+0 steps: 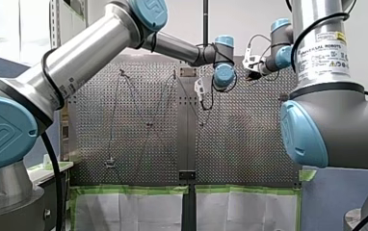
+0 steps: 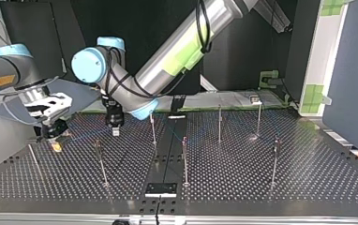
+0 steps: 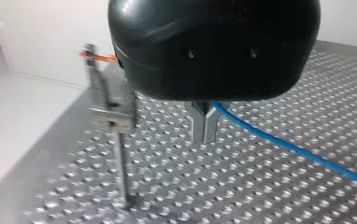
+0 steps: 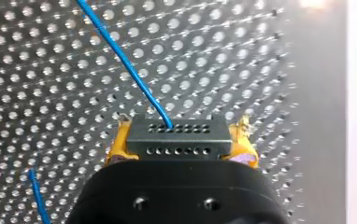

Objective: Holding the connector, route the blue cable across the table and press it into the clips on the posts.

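I am clamping the connector [image 4: 175, 136] between my right gripper's [image 4: 181, 142] yellow pads [image 4: 117, 148], over the table [image 4: 50, 93].
My left gripper [image 3: 205, 127] is pinching the blue cable [image 3: 289, 147] near a post's [image 3: 120, 163] clip [image 3: 113, 109]; pulling too hard, I am risking that the cable is slipping from the fingers [image 3: 199, 128] or is bending the thin post instead of entering the clip.

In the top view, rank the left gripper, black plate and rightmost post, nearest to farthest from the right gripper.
From my right gripper, at the view's left:
1. My left gripper, beside it toward the middle.
2. The black plate, on the centre strip at the near edge.
3. The rightmost post, far across the table.
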